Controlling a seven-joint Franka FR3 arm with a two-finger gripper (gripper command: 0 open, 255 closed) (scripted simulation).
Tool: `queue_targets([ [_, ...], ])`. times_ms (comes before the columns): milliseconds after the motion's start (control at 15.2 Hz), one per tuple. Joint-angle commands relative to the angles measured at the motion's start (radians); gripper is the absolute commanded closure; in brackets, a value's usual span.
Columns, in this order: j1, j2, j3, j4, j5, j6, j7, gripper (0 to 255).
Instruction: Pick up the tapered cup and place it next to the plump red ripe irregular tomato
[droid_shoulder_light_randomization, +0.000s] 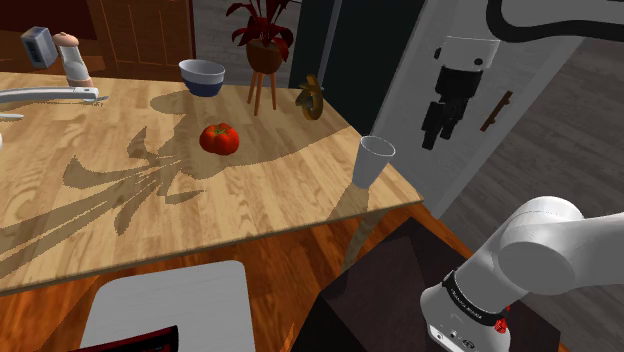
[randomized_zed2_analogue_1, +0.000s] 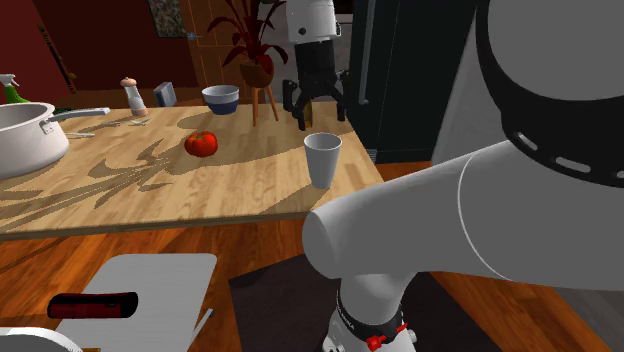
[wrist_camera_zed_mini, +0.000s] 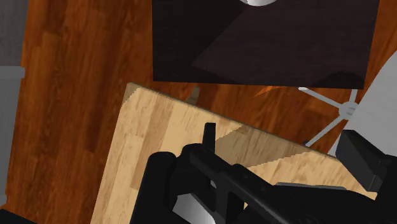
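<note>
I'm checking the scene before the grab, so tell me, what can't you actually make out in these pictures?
Inside bottom of the cup: shoulder view, hidden by its own wall.
Rest of the pot: second exterior view, cut off by the left edge.
Top of the plant: shoulder view, cut off by the top edge.
The dark ornament beside it: shoulder view, too small to identify.

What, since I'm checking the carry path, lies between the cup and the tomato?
Nothing: in the shoulder view, only bare wooden table, crossed by shadow, separates the cup from the tomato.
</note>
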Motion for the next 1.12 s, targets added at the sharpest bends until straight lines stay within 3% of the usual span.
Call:
queue_targets([
  [0, 0.0, 0.0, 0.0, 0.0, 0.0, 0.0, 0.0, 0],
  [528, -0.021, 0.244, 0.019, 0.0, -0.038, 0.292, 0.064, 0],
  [1056, -0.048, 0.53, 0.033, 0.096, -0.1, 0.528, 0.144, 0],
])
